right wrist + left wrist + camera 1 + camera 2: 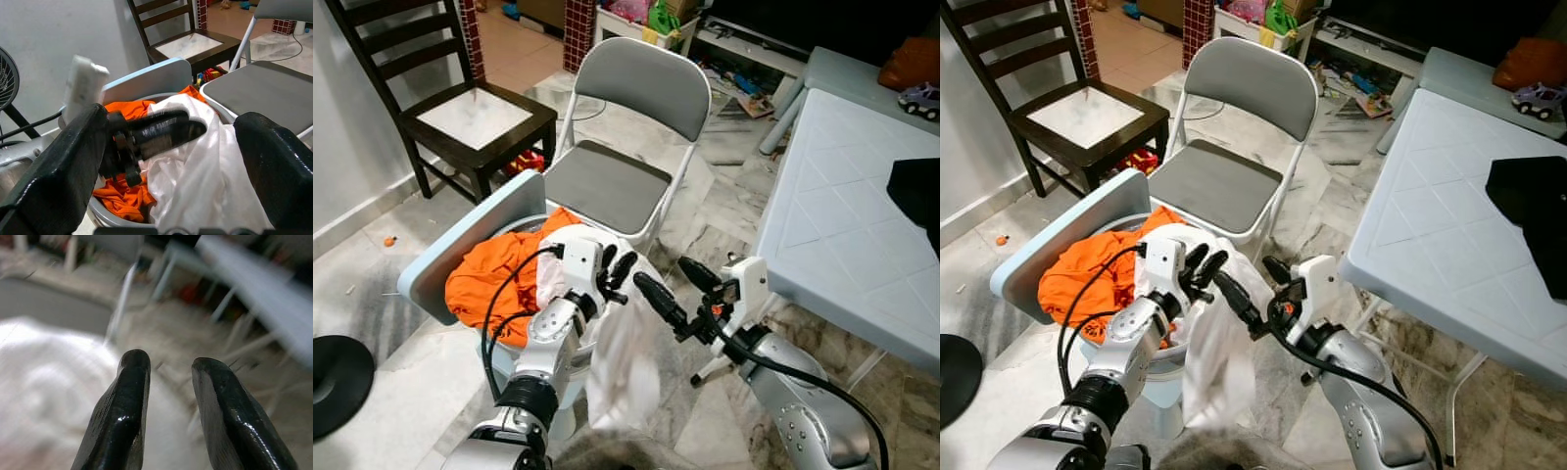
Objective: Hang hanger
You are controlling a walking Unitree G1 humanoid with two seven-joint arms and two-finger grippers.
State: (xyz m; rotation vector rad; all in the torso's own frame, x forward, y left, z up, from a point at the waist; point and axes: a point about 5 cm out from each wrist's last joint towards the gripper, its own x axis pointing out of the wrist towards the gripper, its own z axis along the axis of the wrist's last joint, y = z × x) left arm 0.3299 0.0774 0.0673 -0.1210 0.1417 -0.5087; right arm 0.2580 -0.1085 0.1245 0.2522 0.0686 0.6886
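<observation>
Left gripper (615, 266), fingers parted (empty), over the white garment (625, 364); right gripper (668, 289), spread wide, at three o'clock. We see no hanger; hanging unstarted, we judge.

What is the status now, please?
Left end effector open over white cloth. Right end effector open beside it, holding nothing. Cloth hangs from laundry bin with orange clothes. Folding chair behind.
</observation>
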